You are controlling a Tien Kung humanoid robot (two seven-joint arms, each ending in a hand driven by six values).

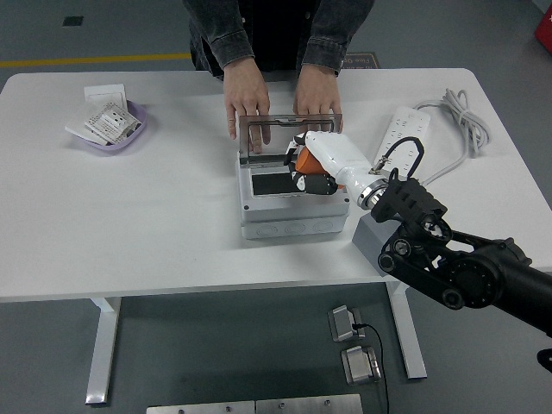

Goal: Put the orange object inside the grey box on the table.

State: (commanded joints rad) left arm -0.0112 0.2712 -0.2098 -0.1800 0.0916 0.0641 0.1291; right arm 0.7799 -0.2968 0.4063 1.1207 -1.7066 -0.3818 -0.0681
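Note:
The grey box [293, 216] stands mid-table with its clear lid [290, 136] raised at the back. A person at the far side has both hands behind the lid. My right hand [310, 169], white with black finger joints, is over the box's right half and shut on the orange object [308, 159], which shows between the fingers just above the dark opening [272, 184]. The right arm [448, 259] comes in from the lower right. The left hand is out of view.
A grey foam block [373, 239] sits just right of the box, mostly hidden under my arm. A white power strip [405, 129] with its cable lies at the right. A purple bowl [112, 129] of packets stands at the far left.

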